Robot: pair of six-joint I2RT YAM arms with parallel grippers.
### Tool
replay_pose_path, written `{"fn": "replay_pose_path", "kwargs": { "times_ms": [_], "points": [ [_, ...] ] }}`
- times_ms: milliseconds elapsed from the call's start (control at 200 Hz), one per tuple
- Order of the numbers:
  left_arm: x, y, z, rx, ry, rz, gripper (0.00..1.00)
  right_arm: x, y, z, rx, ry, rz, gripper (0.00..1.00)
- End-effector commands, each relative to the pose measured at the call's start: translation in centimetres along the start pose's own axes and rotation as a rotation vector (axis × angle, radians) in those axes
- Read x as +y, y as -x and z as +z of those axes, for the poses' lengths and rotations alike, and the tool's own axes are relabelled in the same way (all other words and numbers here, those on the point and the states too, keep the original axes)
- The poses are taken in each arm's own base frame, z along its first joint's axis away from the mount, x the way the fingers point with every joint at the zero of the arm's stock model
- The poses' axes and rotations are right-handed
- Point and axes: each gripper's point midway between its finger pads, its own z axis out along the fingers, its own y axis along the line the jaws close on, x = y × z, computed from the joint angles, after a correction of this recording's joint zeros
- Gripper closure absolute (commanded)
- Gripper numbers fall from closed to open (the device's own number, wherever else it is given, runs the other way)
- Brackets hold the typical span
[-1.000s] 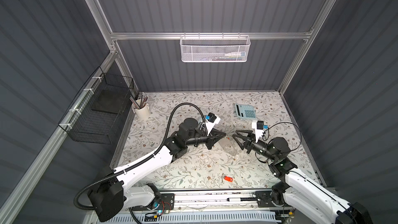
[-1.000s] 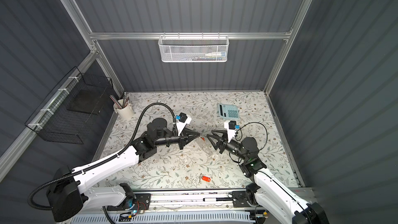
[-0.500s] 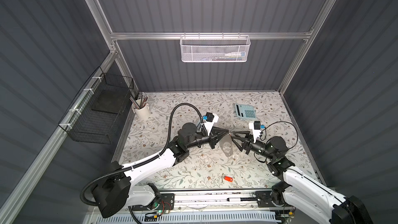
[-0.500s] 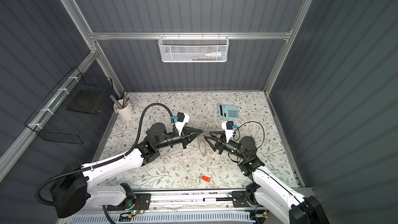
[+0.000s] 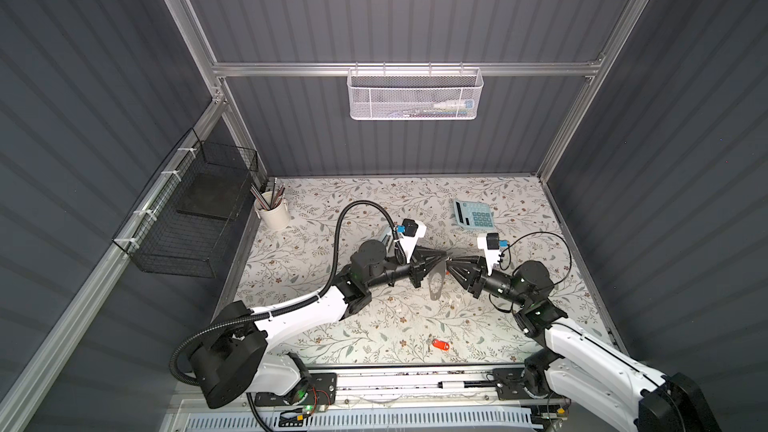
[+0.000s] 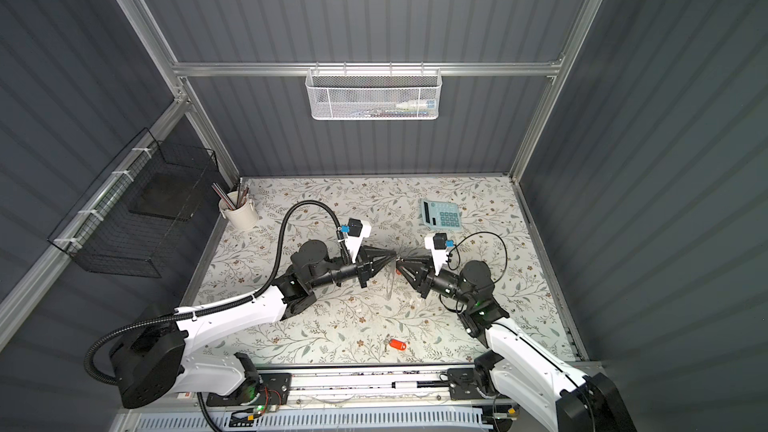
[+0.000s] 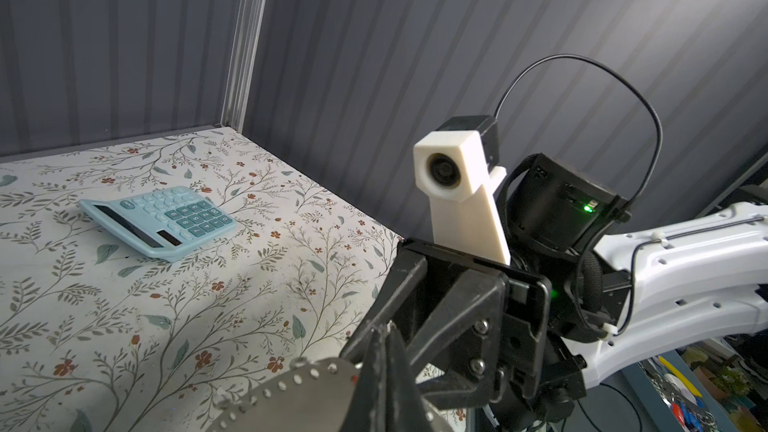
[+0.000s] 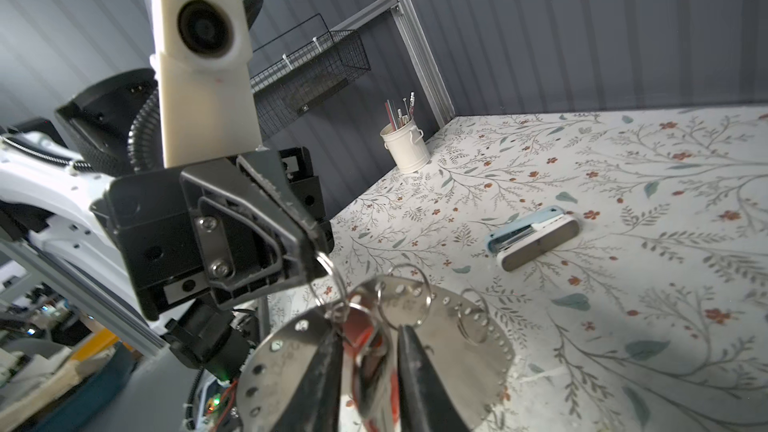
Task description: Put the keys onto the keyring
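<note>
The keyring (image 5: 435,282) is a thin gray plate with small holes along its rim, hanging above the table's middle; it also shows in the left wrist view (image 7: 291,401) and the right wrist view (image 8: 457,351). My left gripper (image 5: 445,257) (image 7: 388,328) is shut on its upper edge, at a small split ring (image 8: 326,261). My right gripper (image 5: 451,261) (image 8: 365,351) meets it tip to tip, its fingers closing around a red key (image 8: 357,322) in front of the plate. A second red key (image 5: 441,344) (image 6: 398,344) lies near the table's front edge.
A pale blue calculator (image 5: 473,214) (image 7: 160,218) lies at the back right. A white cup of pencils (image 5: 272,214) (image 8: 405,145) stands at the back left corner. A pale blue stapler (image 8: 534,236) lies on the table beyond the plate. A black wire basket (image 5: 195,218) hangs on the left wall.
Both grippers have moved toward each other and now meet tip to tip at the plate. The right gripper's fingers have narrowed around the red key. The left gripper stays shut.
</note>
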Motion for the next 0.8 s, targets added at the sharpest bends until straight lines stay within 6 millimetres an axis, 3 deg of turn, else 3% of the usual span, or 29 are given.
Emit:
{"fn": "replay_pose_path", "kwargs": {
  "times_ms": [0,280,545,795],
  "points": [
    [-0.1,2.7,0.2,-0.088,0.025,0.015,1.0,0.9,1.1,0.2,-0.015,0.035,-0.026,0.8],
    [0.2,4.0,0.5,-0.138,0.061,0.033,1.0,0.6,0.9,0.4,-0.004,0.019,-0.019,0.98],
    [-0.2,3.5,2.2,-0.123,0.068,0.051,1.0,0.6,0.6,0.7,0.016,0.017,-0.02,1.0],
    [0.1,1.9,3.3,-0.107,0.059,0.017,1.0,0.7,0.4,0.8,0.025,0.012,-0.026,0.98]
  ]
}}
